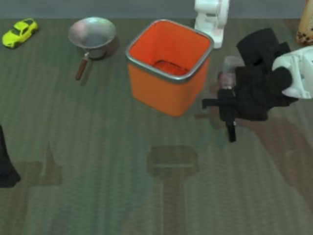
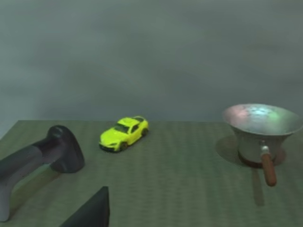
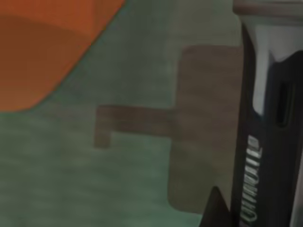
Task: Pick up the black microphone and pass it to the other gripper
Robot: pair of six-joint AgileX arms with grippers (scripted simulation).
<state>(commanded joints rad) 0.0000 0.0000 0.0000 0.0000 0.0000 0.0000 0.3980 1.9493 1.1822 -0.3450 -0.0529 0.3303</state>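
Just right of the orange bin [image 1: 168, 66], the right gripper [image 1: 226, 100] pinches the black microphone [image 1: 229, 105], its fingers pressed against the slim handle, which points away from the bin's far corner with the silver-grey mesh head [image 1: 230, 66] beside the bin's right wall. In the right wrist view the handle [image 3: 265, 142] fills the frame edge, lettering visible. The left gripper [image 1: 6, 166] sits parked far left of the bin; I cannot tell how its fingers stand. A brown-handled strainer [image 1: 90, 39] and yellow toy car [image 1: 19, 32] lie left of the bin.
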